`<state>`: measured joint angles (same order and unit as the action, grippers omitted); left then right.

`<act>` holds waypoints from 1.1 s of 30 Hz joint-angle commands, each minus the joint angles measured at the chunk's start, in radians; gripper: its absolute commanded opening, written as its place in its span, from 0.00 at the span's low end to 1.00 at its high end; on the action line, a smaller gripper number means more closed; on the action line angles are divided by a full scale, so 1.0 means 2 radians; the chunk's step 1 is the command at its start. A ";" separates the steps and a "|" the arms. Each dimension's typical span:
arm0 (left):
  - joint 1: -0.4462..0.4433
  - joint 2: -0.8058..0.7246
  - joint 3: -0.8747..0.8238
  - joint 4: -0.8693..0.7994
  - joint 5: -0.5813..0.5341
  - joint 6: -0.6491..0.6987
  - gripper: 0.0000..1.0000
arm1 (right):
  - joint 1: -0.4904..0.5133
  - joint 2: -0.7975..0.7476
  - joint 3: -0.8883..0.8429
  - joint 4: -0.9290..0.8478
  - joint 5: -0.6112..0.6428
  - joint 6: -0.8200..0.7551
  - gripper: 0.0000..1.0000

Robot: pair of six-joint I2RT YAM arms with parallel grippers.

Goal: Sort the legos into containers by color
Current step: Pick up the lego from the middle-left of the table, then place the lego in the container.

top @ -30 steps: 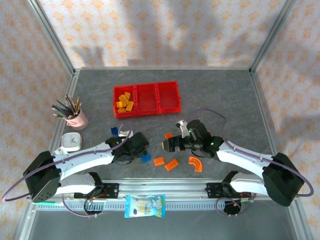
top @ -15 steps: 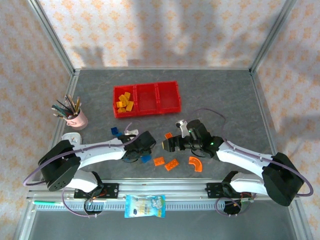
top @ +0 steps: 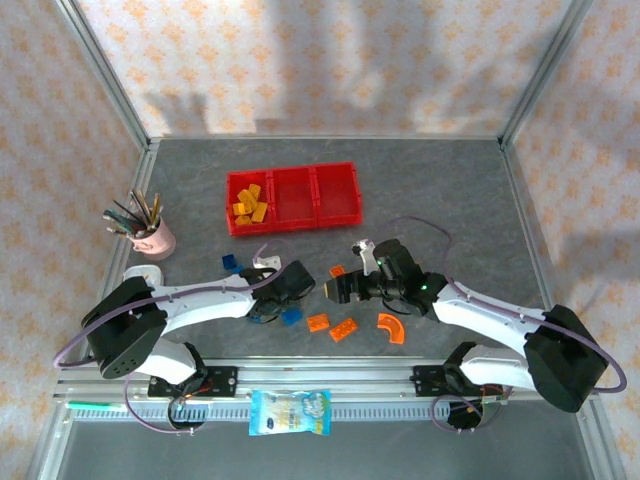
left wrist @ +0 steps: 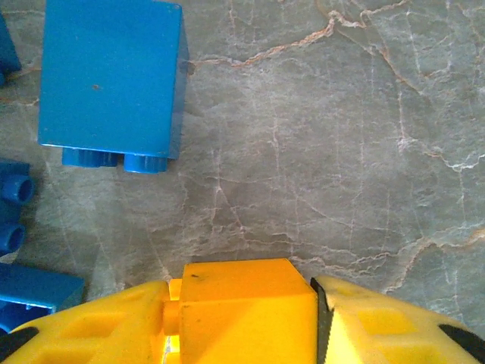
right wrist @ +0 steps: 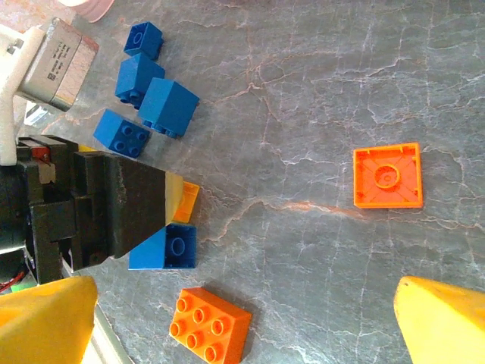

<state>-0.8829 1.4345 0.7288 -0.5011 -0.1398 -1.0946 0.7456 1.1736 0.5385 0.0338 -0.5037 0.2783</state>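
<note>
My left gripper is shut on a yellow lego, close above the grey table, and in the top view it sits left of centre. Blue legos lie just beyond it. My right gripper stands open over bare table, facing the left one. An orange six-stud lego and an orange square plate lie beneath it. The red containers stand at the back, with several yellow legos in the left bin. An orange arc lies near the front.
A pink pen cup stands at the left, with a small white box in front of it. A blue-and-white snack packet lies on the front rail. Metal frame posts border the table.
The left gripper has moved a little to the right and shut on the yellow lego. The right arm has stayed still and open.
</note>
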 commanded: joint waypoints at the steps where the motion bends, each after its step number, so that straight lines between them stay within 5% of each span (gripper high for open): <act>1: 0.004 -0.016 0.013 0.002 -0.019 0.013 0.44 | 0.003 -0.008 0.016 0.004 0.015 -0.007 1.00; 8: 0.025 -0.064 0.032 -0.027 -0.040 0.034 0.43 | 0.003 -0.016 0.034 -0.003 0.020 -0.008 1.00; 15: 0.124 -0.086 0.099 -0.017 -0.083 0.130 0.42 | 0.003 -0.006 0.062 0.035 0.043 0.017 1.00; 26: 0.277 0.059 0.244 0.057 -0.079 0.241 0.43 | 0.000 0.044 0.111 0.041 0.099 0.045 1.00; 33: 0.311 0.171 0.326 0.071 -0.065 0.264 0.45 | -0.003 0.052 0.110 0.042 0.108 0.048 1.00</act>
<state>-0.2714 1.7321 1.3201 -0.3817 -0.2703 -0.6250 0.7452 1.2732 0.7349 0.0978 -0.3260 0.3660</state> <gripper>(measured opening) 0.443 0.996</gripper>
